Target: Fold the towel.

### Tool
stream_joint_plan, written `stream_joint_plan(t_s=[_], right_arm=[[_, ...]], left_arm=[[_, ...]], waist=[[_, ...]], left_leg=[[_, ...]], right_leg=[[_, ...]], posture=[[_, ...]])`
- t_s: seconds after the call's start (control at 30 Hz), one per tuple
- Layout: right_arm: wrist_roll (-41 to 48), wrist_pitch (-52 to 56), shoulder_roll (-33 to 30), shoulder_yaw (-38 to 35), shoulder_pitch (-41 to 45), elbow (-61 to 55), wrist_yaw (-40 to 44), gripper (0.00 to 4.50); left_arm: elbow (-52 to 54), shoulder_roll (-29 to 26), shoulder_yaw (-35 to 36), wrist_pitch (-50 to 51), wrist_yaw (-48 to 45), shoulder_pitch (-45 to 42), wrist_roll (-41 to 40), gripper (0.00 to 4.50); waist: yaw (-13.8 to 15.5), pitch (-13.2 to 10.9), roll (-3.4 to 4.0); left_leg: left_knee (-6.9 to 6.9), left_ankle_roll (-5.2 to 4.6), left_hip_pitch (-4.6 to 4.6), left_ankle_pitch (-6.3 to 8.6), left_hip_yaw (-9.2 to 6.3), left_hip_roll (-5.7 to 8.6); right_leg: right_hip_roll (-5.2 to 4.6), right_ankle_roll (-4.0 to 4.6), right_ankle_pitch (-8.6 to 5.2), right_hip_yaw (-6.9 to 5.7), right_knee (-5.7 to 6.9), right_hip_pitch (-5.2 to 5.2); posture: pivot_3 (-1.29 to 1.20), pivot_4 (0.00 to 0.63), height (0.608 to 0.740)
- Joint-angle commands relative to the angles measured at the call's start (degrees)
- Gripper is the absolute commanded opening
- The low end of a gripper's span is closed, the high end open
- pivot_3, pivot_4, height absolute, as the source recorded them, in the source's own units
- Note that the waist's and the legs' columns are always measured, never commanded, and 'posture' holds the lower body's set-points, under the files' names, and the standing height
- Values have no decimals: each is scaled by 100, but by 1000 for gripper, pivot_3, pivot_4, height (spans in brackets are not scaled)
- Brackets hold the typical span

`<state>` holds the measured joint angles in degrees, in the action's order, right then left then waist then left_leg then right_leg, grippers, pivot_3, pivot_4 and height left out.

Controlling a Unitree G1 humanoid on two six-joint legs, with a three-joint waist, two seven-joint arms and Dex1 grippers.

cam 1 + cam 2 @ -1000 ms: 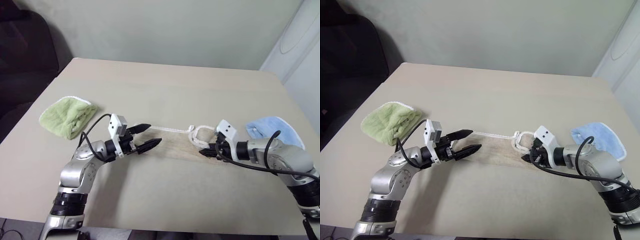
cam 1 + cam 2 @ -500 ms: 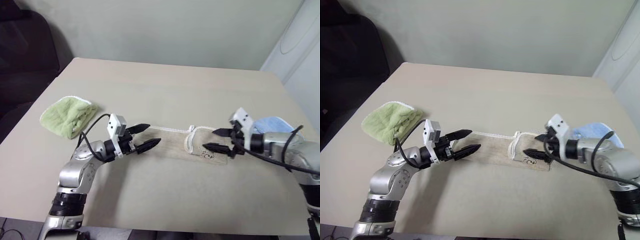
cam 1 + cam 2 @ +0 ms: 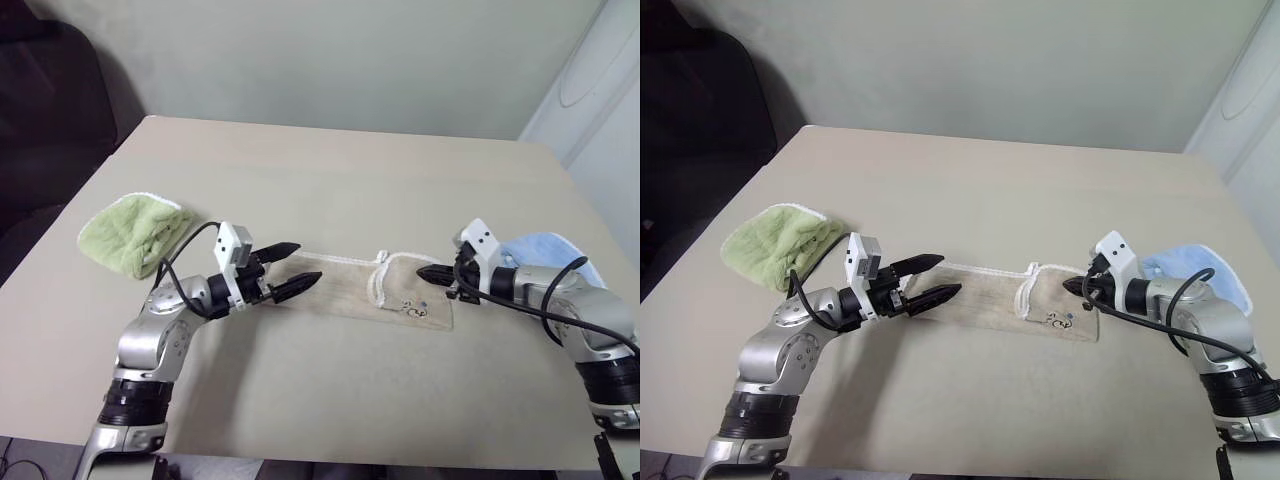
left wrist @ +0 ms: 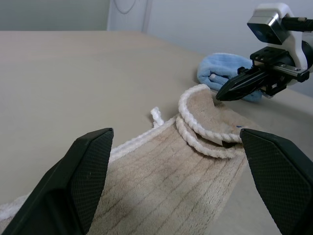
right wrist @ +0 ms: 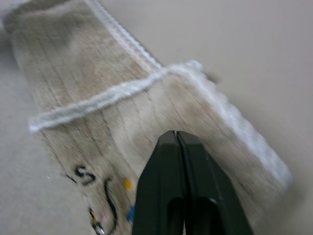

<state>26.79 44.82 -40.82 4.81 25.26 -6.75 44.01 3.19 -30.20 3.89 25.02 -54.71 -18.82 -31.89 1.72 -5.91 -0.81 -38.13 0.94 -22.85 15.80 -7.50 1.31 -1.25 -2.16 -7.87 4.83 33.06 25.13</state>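
— On the table (image 3: pixel 330 180), from the head view: the towel (image 3: pixel 350 290) lies flat as a long strip between the arms. The right gripper (image 3: pixel 425 273) has just let go, drawn back and snapped shut, empty.
— And the left wrist view?
— The left gripper (image 4: pixel 176 181) hangs wide open over the towel's other end. Another fold is likely next.

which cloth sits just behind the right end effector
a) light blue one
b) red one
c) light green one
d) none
a: the light blue cloth lies on the table right behind the right end effector, while the green cloth is over by the left arm.
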Motion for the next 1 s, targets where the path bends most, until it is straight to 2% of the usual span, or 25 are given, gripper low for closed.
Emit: stream_joint_plan(t_s=[0.03,0.27,0.4,0.57,0.73,0.87,1.0], right_arm=[[-390,-522,218,169,170,459,22,29],[-1009,-1157,504,614,0,1348,215,29],[-1188,-1428,574,611,-105,1480,242,29],[-962,-1619,498,101,-143,837,264,29],[-538,-1222,334,-411,-290,-5,318,29],[-474,-1073,423,-332,-646,-357,266,29],[-630,-1198,843,-79,-908,32,132,29]], left_arm=[[139,-30,79,-35,-5,25,-25,4500],[198,-54,112,-4,39,58,-48,4500],[218,-72,135,-7,49,106,-52,4500],[225,-129,182,-15,44,172,-50,4500],[166,-215,299,-8,28,191,-74,4500],[128,-233,326,-1,15,195,-70,4500],[54,-200,348,4,59,138,-81,4500]], waist=[[3,0,0],[13,0,1],[9,2,-3],[13,0,0],[5,-2,3],[11,0,-3],[-2,-1,-3]], left_leg=[[0,0,0,0,-1,0],[0,3,-1,2,-4,-1],[0,26,9,15,-4,-1],[0,41,13,22,-4,-1],[1,43,3,20,-2,0],[2,45,4,18,-4,-1],[2,47,4,16,-3,-1]], right_leg=[[0,1,2,0,0,0],[-1,6,6,-3,0,1],[-1,12,10,-4,0,-6],[-1,16,13,-4,-1,-10],[0,16,13,-4,-2,-1],[1,16,11,-5,-5,-4],[1,17,12,-3,-4,-2]], posture=[[0,150,740],[0,150,740],[0,150,740],[0,150,740],[0,150,740],[0,150,740],[0,150,740]])
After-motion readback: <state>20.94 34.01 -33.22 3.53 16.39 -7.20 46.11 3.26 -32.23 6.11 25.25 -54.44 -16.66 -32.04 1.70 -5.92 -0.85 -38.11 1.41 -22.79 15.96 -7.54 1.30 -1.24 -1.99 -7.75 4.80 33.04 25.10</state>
